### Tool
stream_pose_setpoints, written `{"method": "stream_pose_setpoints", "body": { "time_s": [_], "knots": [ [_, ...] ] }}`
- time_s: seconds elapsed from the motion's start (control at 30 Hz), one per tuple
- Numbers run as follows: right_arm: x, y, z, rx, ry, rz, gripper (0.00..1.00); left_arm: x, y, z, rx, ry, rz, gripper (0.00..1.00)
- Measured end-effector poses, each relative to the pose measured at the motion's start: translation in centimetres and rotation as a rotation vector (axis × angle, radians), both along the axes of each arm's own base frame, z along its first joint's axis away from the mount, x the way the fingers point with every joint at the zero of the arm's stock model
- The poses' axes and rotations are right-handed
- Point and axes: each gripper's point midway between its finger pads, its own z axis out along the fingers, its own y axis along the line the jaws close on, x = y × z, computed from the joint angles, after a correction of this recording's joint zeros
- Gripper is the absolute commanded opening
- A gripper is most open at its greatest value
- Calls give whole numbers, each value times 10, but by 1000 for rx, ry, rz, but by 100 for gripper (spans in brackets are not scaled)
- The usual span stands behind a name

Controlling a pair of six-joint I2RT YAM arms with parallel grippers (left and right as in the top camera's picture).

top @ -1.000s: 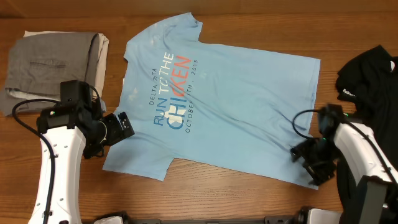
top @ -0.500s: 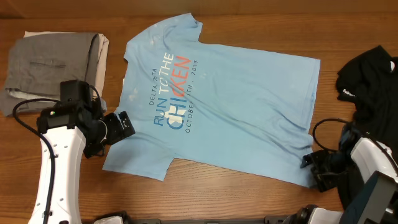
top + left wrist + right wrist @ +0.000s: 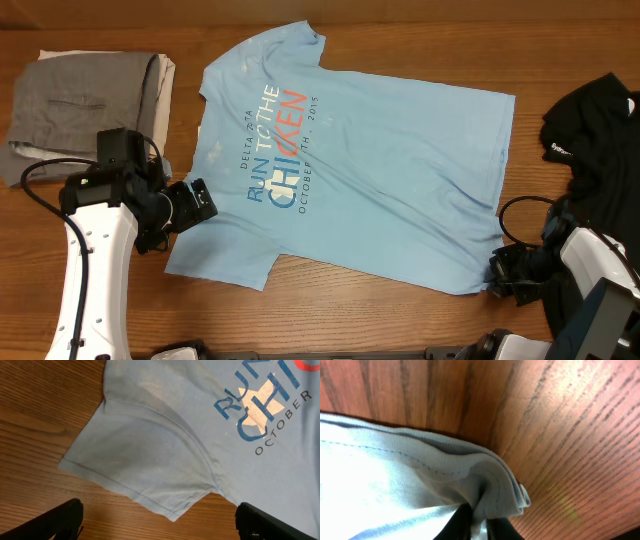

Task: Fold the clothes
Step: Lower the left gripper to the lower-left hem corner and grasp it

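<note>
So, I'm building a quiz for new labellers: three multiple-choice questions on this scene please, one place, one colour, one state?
1. Where do the folded trousers lie? A left of the T-shirt; B on it; C right of it.
2. What colour is the T-shirt? A white; B light blue; C green.
3. What is the right gripper doing? A hanging open; B pinching the T-shirt's corner; C holding the trousers.
Answers: 1 A, they sit apart at the left; 2 B, plain in every view; 3 B, cloth bunches between its fingers.
</note>
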Motion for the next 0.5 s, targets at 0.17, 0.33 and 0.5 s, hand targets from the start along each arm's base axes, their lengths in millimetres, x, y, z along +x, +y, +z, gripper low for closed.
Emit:
{"method": "stream_pose_setpoints", "body": {
  "time_s": [0.17,0.33,0.5],
  "knots": [
    [0,0,0,1,-1,-2,13,0,0,-10,1,0,0,100],
    [0,0,0,1,-1,-2,13,-9,4,-45,25,21,14,90],
    [0,0,0,2,-1,-3,14,-17,16,-66,97,44,45,91]
  ]
}}
